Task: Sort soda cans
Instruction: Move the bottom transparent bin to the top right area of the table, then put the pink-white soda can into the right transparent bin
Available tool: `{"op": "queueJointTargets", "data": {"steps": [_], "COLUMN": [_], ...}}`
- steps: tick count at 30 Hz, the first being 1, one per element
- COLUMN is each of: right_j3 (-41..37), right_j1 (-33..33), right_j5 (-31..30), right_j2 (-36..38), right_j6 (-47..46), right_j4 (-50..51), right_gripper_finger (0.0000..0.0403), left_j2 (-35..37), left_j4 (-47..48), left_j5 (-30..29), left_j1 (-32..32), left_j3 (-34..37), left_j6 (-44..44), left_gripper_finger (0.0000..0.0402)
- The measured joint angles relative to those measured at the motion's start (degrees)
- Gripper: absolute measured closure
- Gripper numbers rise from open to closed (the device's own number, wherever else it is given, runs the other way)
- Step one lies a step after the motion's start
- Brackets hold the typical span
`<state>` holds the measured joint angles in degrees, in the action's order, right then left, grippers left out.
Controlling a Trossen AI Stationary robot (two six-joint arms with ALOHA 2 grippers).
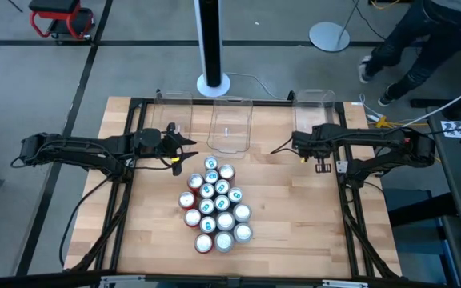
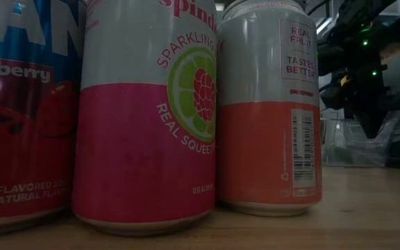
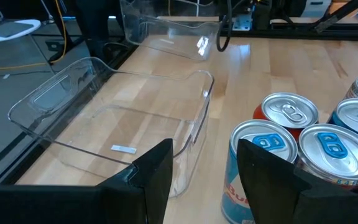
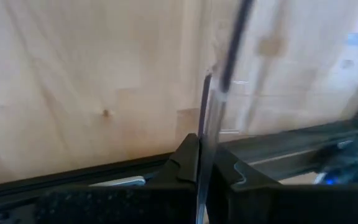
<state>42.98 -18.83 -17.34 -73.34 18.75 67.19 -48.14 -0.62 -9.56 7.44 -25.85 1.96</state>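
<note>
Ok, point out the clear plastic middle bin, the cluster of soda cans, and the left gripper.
clear plastic middle bin [image 1: 230, 102]: high view, far rim.
cluster of soda cans [image 1: 215, 206]: high view, a can top mid-cluster.
left gripper [image 1: 189, 150]: high view, between its open fingertips, near the cluster's far end.

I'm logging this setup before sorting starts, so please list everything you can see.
soda cans: about sixteen, red, blue-teal and silver-white, clustered mid-table
clear bins: three, transparent, in a row along the table's far edge
table: one, pale wood with a black frame
pole: one, white with a round base, on the floor behind the table
person: one, dark clothes, on the floor beyond the table's far right corner
left pincer: one, dark, open, at the cluster's far end
right pincer: one, dark, shut on the wall of the right bin
</note>
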Motion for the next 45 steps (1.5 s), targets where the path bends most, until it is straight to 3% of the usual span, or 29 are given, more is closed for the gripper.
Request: {"op": "queueJointTargets", "data": {"steps": [7, 17, 25, 29, 33, 39, 45], "right_j3": [0.0, 2.7, 4.0, 4.0, 4.0, 4.4, 12.1], "right_j1": [0.1, 0.1, 0.1, 0.1, 0.1, 0.1, 0.1], "right_j5": [4.7, 4.6, 8.3, 6.2, 3.2, 4.0, 3.5], "right_j2": [0.0, 0.0, 0.0, 0.0, 0.0, 0.0, 0.0], "right_j6": [0.6, 1.2, 1.3, 2.5, 2.7, 3.0, 4.2], "right_j4": [0.4, 2.1, 3.7, 3.7, 3.7, 4.1, 8.8], "right_gripper_finger": [0.0393, 0.0393, 0.0393, 0.0391, 0.0364, 0.0288, 0.0248], "left_j2": [0.0, 0.0, 0.0, 0.0, 0.0, 0.0, 0.0], "left_j4": [0.0, 0.0, 0.2, 0.2, 0.2, 0.2, 0.0], "left_j5": [0.0, 0.0, 0.0, 0.0, 0.0, 0.0, 0.0], "left_j1": [0.0, 0.0, 0.0, 0.0, 0.0, 0.0, 0.0], "left_j3": [0.0, 0.0, 0.0, 0.0, 0.0, 0.0, 0.0], "left_j6": [0.0, -0.5, -0.5, -0.5, -0.7, -0.5, -0.1], "left_gripper_finger": [0.0233, 0.0233, 0.0233, 0.0233, 0.0233, 0.0233, 0.0233]}}
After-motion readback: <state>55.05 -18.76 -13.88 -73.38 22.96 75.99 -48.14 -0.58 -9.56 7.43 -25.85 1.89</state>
